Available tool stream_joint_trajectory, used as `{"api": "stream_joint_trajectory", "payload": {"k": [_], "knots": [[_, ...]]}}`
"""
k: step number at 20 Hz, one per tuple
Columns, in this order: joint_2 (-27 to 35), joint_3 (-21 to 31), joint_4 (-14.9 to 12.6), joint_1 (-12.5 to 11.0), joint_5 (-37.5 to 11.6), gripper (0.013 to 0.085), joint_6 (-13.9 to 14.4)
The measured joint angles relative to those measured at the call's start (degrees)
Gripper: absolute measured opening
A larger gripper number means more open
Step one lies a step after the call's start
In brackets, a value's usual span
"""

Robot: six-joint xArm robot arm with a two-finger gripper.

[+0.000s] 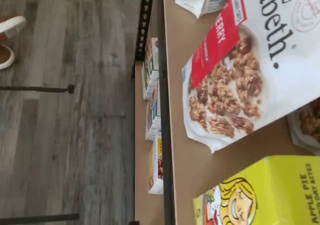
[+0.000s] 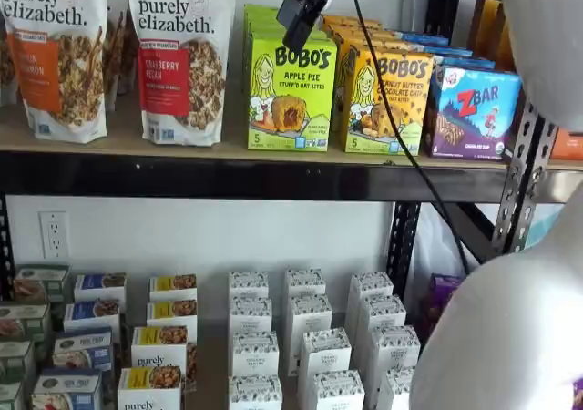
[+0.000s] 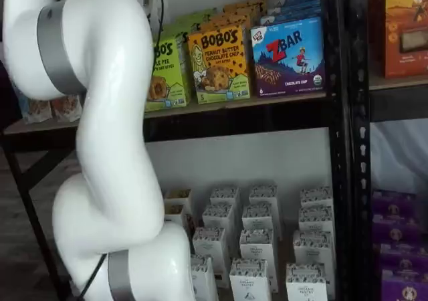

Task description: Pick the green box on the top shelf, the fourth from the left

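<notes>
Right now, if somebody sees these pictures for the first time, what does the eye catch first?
Most likely the big white arm that fills the front of a shelf view. Next, the green box on the top shelf, between a cranberry granola bag and a yellow-orange box, with the hand hanging just before it.

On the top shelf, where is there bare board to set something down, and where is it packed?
Bare: a strip of top shelf along the front rail, before the granola bags. Crowded: green box, peanut butter box and Zbar box stand nearly touching.
</notes>
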Motion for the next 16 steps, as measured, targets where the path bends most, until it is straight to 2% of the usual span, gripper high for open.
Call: {"api": "stream_joint_trajectory", "payload": {"k": [9,16], "knots": [[3.1,-2.7,0.7,-1.5,-0.3,0.085,-1.5],[5.1,-4.3,-0.4,-2.4,-0.3,0.085,-2.6]]}}
